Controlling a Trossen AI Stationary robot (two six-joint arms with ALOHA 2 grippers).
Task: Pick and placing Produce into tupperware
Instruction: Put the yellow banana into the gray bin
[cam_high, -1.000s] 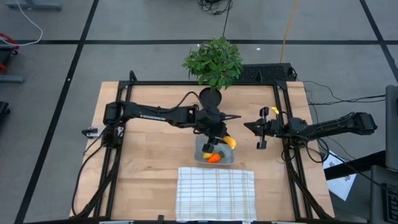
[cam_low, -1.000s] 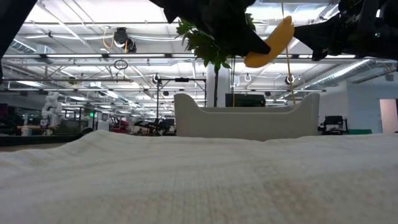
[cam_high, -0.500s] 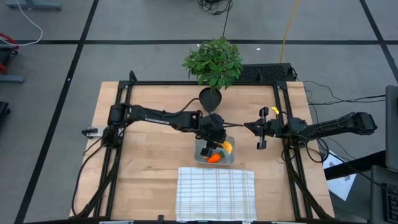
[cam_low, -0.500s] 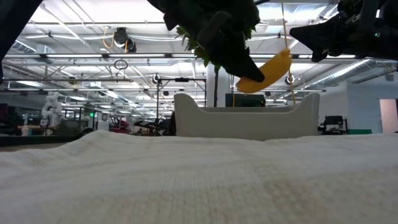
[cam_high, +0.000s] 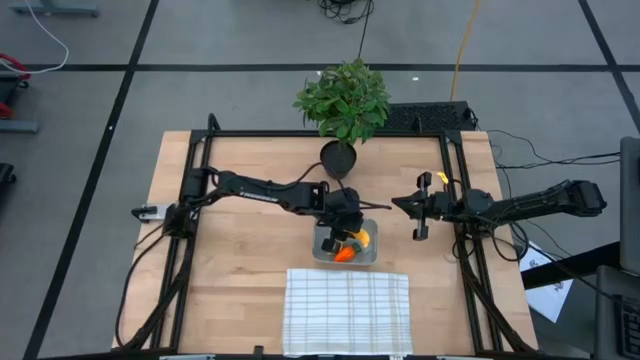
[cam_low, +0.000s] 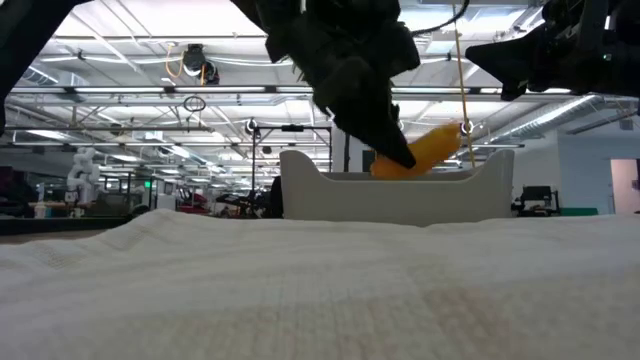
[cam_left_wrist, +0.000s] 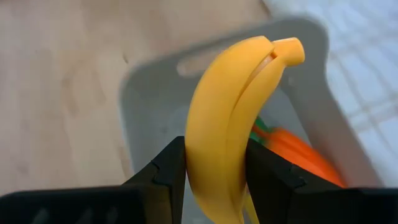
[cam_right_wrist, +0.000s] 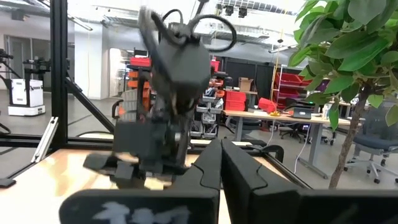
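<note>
Wooden desk (cam_high: 240, 250), banana going into the tupperware

Our left hand (cam_high: 347, 237), clamped on the banana (cam_left_wrist: 233, 118), has dropped it from above the rim into the tupperware (cam_high: 322, 250) beside the carrot (cam_high: 343, 254) — release comes next; right hand (cam_high: 412, 208) waits shut.

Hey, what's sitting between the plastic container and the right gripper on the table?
Nothing: in the high view, bare wood separates the container from the right gripper.
</note>
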